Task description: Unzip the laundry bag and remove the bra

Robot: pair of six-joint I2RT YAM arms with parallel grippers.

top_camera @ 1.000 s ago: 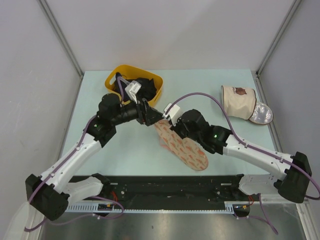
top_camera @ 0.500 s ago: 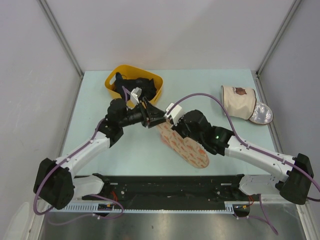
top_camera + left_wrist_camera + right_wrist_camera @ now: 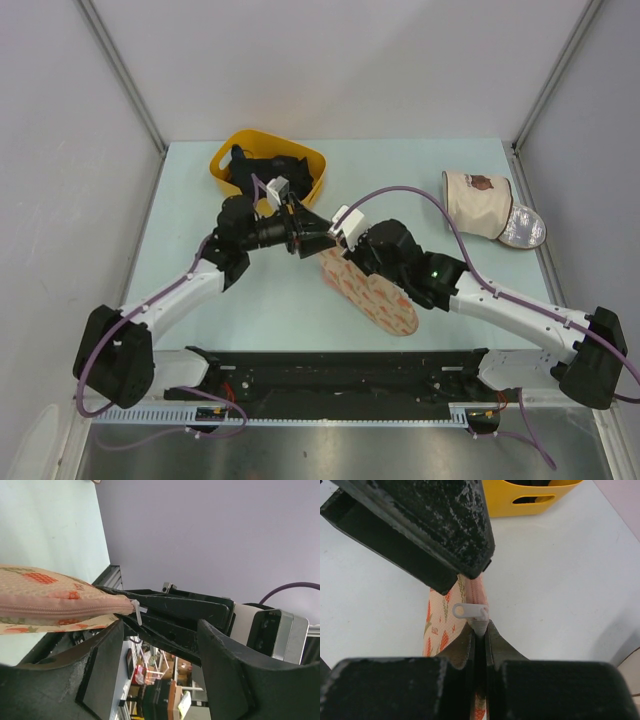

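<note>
- We are seeing a yellow basket point(image 3: 222, 160) sitting at the far left of the pale green table point(image 3: 260, 300), with dark cloth point(image 3: 285, 175) heaped inside it.
- Just right of the basket, the left gripper point(image 3: 312, 238) is hovering over the middle of the table. Its jaws are standing wide apart and clamping nothing. In the left wrist view the tip of the pouch is lying just ahead of the gap between them.
- A small white zip pull point(image 3: 469, 611) is sticking out sideways at that tip, between the two grippers. It is lying free, just beyond the right fingertips.
- The right gripper point(image 3: 480, 632) is meeting the left one nose to nose. Its jaws are pressing together on the pouch's zip seam, right under the pull.
- The pouch point(image 3: 375, 298) is hanging from the right gripper over the middle of the table, slanting from the grippers toward the near right. Along the stretch we are able to see, its zip is looking closed.
- At the far right, well apart from the pouch, a beige cylinder bag point(image 3: 478, 203) is lying on its side, with a silvery lid point(image 3: 522, 228) touching its open end.
</note>
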